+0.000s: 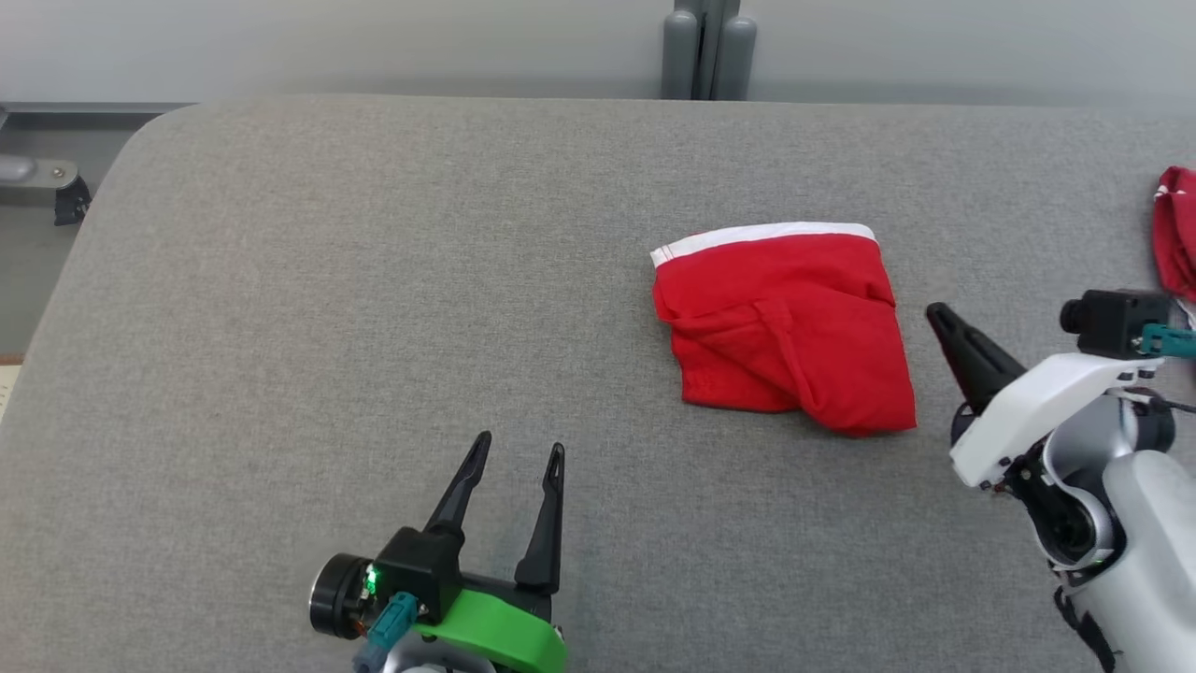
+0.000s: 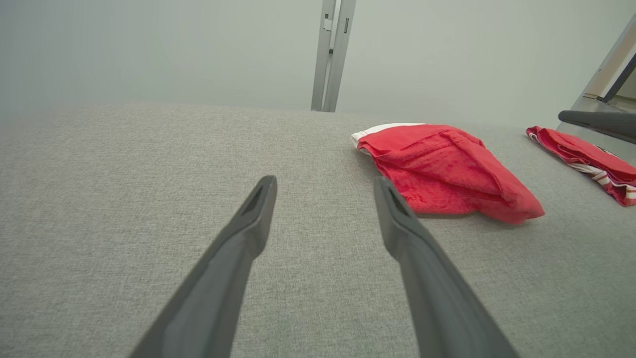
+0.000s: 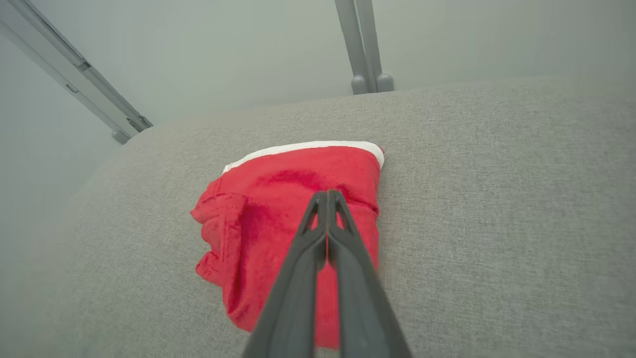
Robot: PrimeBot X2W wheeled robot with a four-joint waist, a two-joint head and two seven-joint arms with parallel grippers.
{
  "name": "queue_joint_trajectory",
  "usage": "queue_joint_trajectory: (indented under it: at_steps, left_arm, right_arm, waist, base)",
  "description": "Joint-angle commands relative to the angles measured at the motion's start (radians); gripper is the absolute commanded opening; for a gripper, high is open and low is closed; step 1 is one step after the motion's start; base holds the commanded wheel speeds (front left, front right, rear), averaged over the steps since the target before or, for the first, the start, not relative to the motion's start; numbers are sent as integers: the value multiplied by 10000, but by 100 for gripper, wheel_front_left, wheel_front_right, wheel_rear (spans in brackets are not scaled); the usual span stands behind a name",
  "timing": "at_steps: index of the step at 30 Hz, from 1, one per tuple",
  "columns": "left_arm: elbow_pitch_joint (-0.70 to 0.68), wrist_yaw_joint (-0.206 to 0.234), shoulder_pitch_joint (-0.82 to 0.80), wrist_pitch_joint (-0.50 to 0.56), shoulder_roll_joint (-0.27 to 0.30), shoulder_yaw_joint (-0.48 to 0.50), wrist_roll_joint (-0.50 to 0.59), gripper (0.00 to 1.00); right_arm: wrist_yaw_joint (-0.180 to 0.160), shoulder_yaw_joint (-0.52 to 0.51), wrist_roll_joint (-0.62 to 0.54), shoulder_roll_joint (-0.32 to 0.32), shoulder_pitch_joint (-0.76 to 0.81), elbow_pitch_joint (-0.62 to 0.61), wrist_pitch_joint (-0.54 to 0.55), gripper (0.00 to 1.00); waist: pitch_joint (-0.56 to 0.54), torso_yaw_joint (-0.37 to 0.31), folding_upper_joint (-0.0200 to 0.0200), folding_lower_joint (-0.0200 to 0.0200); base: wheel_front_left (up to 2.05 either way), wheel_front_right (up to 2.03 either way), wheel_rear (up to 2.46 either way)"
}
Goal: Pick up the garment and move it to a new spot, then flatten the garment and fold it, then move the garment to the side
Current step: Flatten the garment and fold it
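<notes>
Garment [image 1: 785, 327] lies seemingly folded right of centre on the surface [image 1: 374, 280], so moving it aside looks next: right fingers [image 1: 967, 353], pressed together beside its right edge, must part and pinch it; left fingers [image 1: 547, 523] stand apart, near left.

A grey fabric table [image 1: 280, 280] bears a folded red garment [image 1: 785, 327] and another red cloth [image 1: 1175, 229].

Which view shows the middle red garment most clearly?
Head view: the red garment lies whole, seen from above. The left wrist view shows it obliquely; in the right wrist view the right gripper hides part.
</notes>
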Motion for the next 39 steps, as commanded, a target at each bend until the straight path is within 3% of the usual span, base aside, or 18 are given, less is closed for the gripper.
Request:
queue_joint_trajectory:
  at_steps: [1, 7, 11, 14, 19, 24, 25, 26, 27, 39]
  left_arm:
    - [-22, -87, 24, 1, 23, -13, 84, 100]
    - [18, -194, -224, 1, 23, -209, -8, 100]
    - [104, -180, -212, 1, 22, -267, -171, 100]
    - [162, -176, -218, 1, 22, -282, -316, 100]
    - [243, -148, -148, 1, 22, -178, -282, 100]
    - [317, -112, 82, 1, 23, -5, -152, 100]
    - [318, -96, 136, 1, 23, 47, -134, 100]
    - [275, -103, 206, 1, 23, 162, -96, 100]
    - [236, -116, 247, 3, 23, 234, -61, 100]
    - [-195, -143, 1302, 3, 71, 1563, 270, 100]
  right_arm:
    - [3, 163, 211, 159, -205, 153, 88, 0]
    - [3, 1171, 71, 474, -1148, 1310, 373, 0]
    - [3, 2028, -772, 385, -1787, 2364, 299, 0]
    - [5, 2605, -687, 855, -2017, 2907, 211, 0]
    - [0, 3994, 27, 930, -1864, 2600, 271, 0]
    - [2, 4634, 488, 364, -1283, 1709, -438, 0]
    - [0, 4565, 405, 262, -1113, 1657, -647, 14]
    - [2, 4436, 223, 163, -925, 1637, -974, 85]
    - [2, 4280, 76, 96, -771, 1649, -1207, 100]
    - [2, 1870, -941, 346, 1582, 1693, -3839, 100]
  waist:
    - [101, -24, 0, 0]
    - [360, 539, 0, 0]
    - [446, 902, 0, 0]
    - [452, 1065, 0, 0]
    - [324, 1063, 0, 0]
    - [-101, 751, 0, 0]
    - [-191, 668, 0, 0]
    - [-325, 534, 0, 0]
    - [-409, 447, 0, 0]
    - [-1435, -1052, 0, 0]
  base:
    - [0, 0, 0]
    - [0, 0, 0]
    - [0, 0, 0]
    - [0, 0, 0]
    - [0, 0, 0]
    - [0, 0, 0]
    - [0, 0, 0]
    - [0, 0, 0]
    - [0, 0, 0]
    - [0, 0, 0]
